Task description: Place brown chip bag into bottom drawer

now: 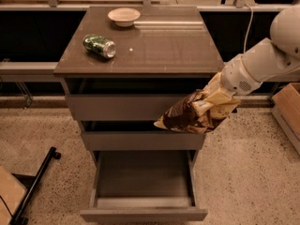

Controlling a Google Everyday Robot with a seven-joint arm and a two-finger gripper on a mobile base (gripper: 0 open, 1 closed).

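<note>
The brown chip bag [185,116], dark brown with cream panels, hangs in the air in front of the middle drawer, tilted with its tip pointing left. My gripper [213,102] is shut on the bag's right end, at the end of the white arm [258,64] that comes in from the upper right. The bottom drawer [143,214] is pulled wide open below the bag, and its inside looks bare.
A green can [99,46] lies on its side on the cabinet top [159,46], with a small white bowl [123,16] behind it. A cardboard box [288,111] stands at the right on the floor. A black bar [35,186] lies at the lower left.
</note>
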